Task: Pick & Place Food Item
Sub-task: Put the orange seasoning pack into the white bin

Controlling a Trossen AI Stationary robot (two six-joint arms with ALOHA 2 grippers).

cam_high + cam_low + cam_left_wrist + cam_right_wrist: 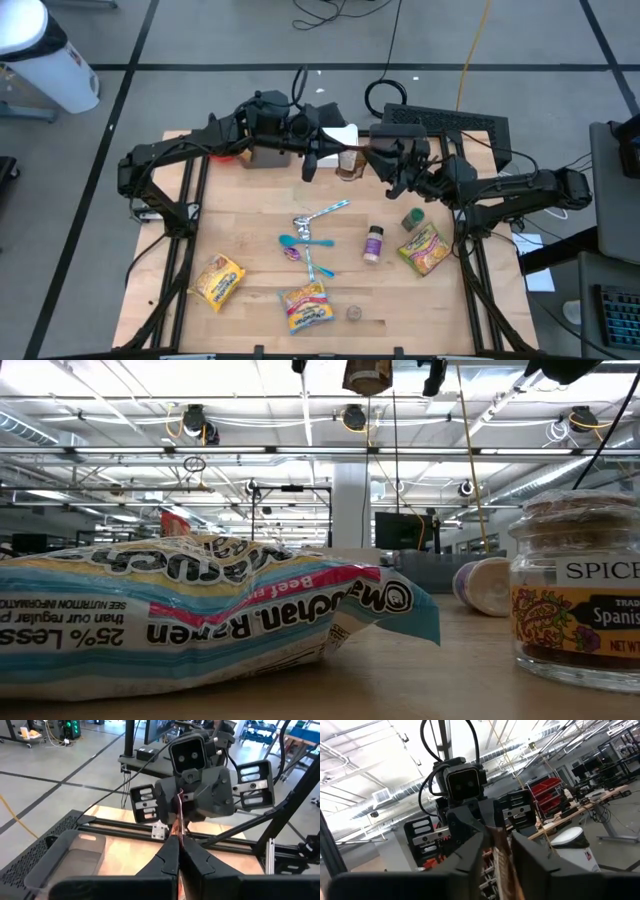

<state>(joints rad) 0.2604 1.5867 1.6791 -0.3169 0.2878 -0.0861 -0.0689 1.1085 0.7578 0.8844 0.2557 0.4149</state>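
Note:
High over the table's far middle, a thin brown food packet (348, 165) hangs between my two grippers. My left gripper (328, 155) comes from the table's left and is shut on it (179, 857). My right gripper (378, 162) faces it from the right. Its fingers (470, 855) are open and stand on either side of the packet (501, 852); I cannot tell whether they touch it. The low view shows the packet's lower part (367, 375) at the top edge, well above the table. My left gripper pinches the brown packet between its two fingers, coming roughly level from the table's left. The packet shows edge-on, and its thin edge (178, 827) sticks out ahead of the fingertips. The packet is lifted clear of the table.
On the table lie three ramen packets (218, 282) (305, 308) (424, 248), a spice jar (373, 243), a small green-lidded jar (410, 218), a blue spoon (300, 242) and other cutlery (320, 215). A clear bin (65, 860) stands at the far edge.

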